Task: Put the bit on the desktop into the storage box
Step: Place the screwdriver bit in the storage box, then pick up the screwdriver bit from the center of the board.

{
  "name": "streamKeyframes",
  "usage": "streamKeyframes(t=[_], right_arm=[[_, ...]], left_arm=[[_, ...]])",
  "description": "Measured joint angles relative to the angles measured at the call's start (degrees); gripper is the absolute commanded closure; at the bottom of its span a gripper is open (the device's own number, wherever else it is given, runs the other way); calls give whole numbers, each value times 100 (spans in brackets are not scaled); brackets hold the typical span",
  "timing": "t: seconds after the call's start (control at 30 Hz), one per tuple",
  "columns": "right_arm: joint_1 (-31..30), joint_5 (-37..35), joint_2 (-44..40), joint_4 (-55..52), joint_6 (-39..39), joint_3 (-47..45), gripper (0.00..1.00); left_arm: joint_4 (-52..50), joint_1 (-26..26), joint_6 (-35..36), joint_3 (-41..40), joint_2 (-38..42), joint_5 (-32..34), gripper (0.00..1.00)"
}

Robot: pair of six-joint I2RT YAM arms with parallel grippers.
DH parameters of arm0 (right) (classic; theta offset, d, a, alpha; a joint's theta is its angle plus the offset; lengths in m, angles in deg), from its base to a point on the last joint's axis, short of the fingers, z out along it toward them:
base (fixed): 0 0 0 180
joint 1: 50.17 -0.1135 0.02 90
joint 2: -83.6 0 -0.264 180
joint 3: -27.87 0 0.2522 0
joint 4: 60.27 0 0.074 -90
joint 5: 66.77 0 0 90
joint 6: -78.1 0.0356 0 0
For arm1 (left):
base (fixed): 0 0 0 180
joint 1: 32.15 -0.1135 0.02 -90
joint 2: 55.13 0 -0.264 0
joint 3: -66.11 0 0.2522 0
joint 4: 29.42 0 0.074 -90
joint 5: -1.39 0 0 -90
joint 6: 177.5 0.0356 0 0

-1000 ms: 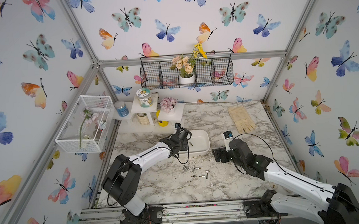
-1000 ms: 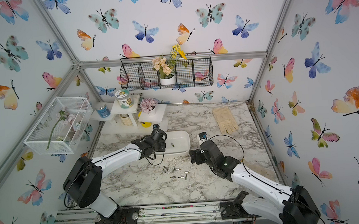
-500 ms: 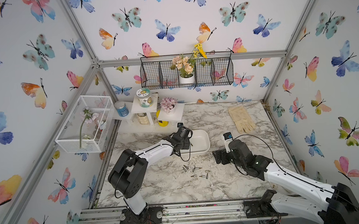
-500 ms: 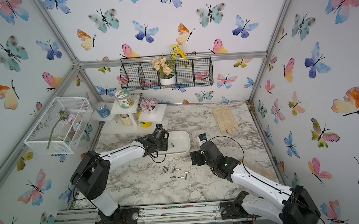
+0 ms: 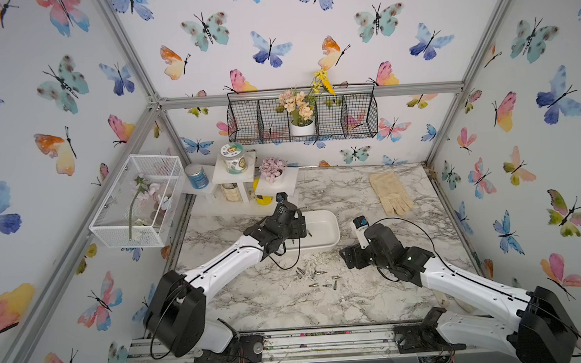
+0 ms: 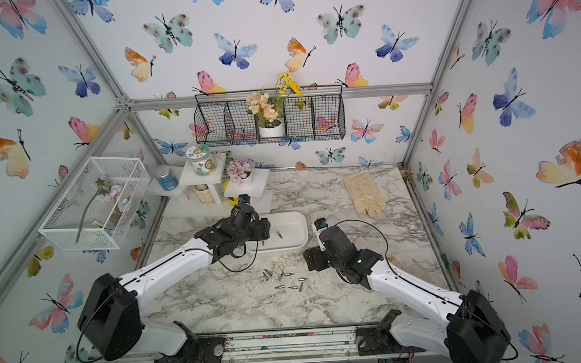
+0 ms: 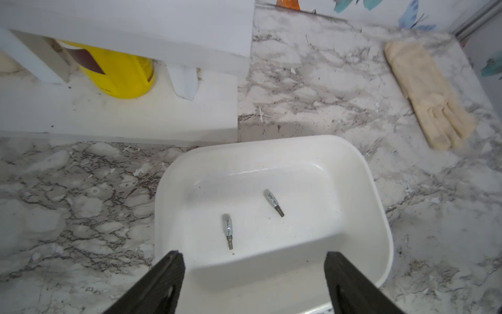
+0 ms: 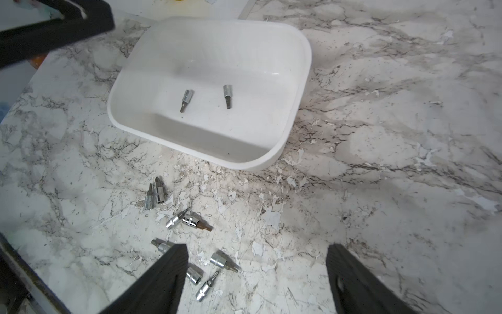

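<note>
2 bits [image 7: 227,231] lie in the storage box [image 8: 203,144]; 8 loose bits [image 8: 195,223] remain on the bench [image 8: 380,190] beside it; left jaws and right jaws released, empty.

Bare desktop [image 5: 346,193] right of storage box [image 5: 336,234] — white shelf [image 5: 291,183] close behind, glove [image 5: 390,192] beyond

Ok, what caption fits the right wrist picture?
Two small silver bits lie in the glossy white storage box; loose silver bits dot the marbled white desktop nearby.
</note>
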Motion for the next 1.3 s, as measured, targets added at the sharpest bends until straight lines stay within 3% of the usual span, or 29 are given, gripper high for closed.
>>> streamKeyframes(t=[0.23, 0.63, 1.3], right_arm=[[-2, 636, 553, -216, -48, 179, 25], [-306, 981, 876, -299, -92, 181, 32], [-1405, 380, 2522, -122, -1211, 1185, 39]], left_arm=[[-136, -2, -232, -898, 1620, -2, 1], [-481, -2, -555, -2293, 3416, 120, 1], [-654, -4, -702, -2441, 3244, 210, 1]])
